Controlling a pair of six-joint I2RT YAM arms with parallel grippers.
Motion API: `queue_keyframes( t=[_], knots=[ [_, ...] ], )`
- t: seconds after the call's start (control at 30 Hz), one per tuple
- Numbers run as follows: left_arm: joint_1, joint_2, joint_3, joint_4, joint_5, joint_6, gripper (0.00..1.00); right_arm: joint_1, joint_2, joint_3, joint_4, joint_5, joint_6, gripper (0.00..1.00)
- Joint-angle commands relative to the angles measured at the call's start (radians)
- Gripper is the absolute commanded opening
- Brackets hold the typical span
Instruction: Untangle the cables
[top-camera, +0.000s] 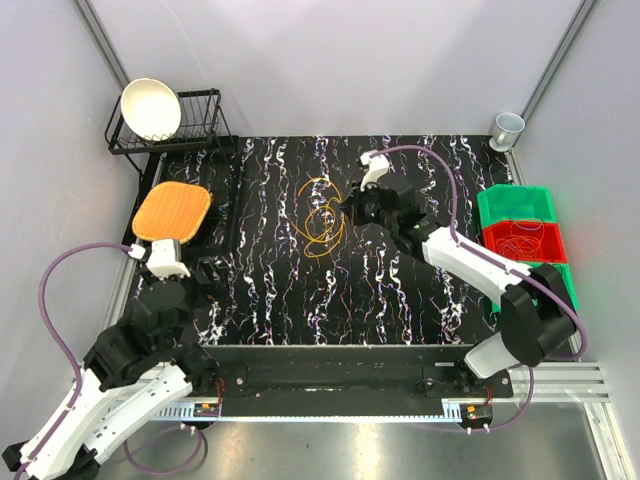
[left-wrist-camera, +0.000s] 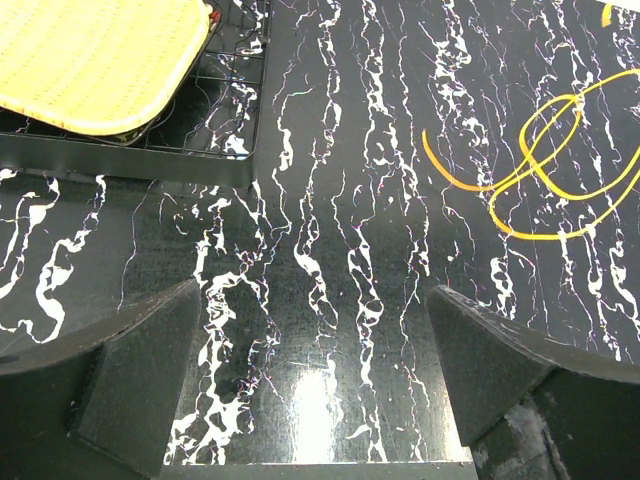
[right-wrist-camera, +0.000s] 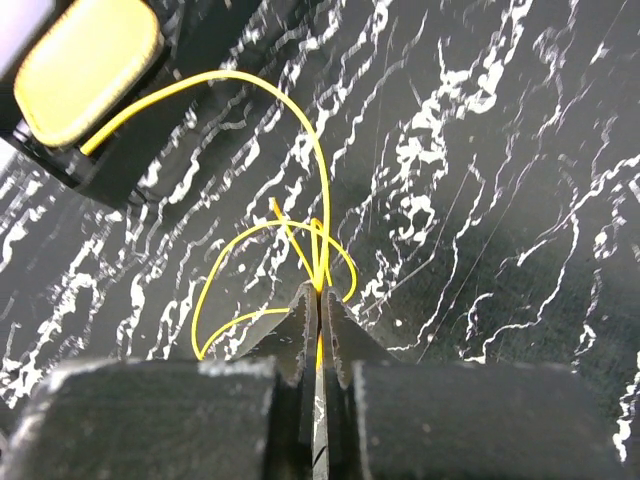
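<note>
An orange-yellow cable (top-camera: 320, 215) hangs in loose loops from my right gripper over the black marbled mat (top-camera: 400, 290) at its middle back. My right gripper (top-camera: 346, 208) is at the cable's right side, shut on several strands of it. In the right wrist view the jaws (right-wrist-camera: 320, 296) pinch the yellow strands, and the loops (right-wrist-camera: 225, 262) fan out beyond them. My left gripper (top-camera: 207, 277) is open and empty, well above the mat's left part. In the left wrist view (left-wrist-camera: 315, 370) the same cable (left-wrist-camera: 560, 165) is far to the right. Thin wire loops lie in the red bin (top-camera: 524, 240).
An orange waffle pad (top-camera: 172, 211) sits on a black tray at the left and shows in the left wrist view (left-wrist-camera: 95, 55). A wire rack (top-camera: 200, 130) with a white bowl (top-camera: 151, 108) stands at the back left. Green bins (top-camera: 515, 203) stand at the right, a cup (top-camera: 507, 128) at the back right.
</note>
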Motion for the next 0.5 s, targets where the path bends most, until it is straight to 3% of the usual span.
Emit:
queue_keyframes(
  t=[0.0, 0.47],
  knots=[
    [0.003, -0.001, -0.001, 0.049, 0.013, 0.022, 0.99, 0.01, -0.101, 0.013, 0.063, 0.042, 0.001, 0.0],
    [0.005, -0.035, -0.006, 0.056, 0.027, 0.023, 0.99, 0.008, -0.257, 0.165, 0.006, 0.227, -0.032, 0.0]
  ],
)
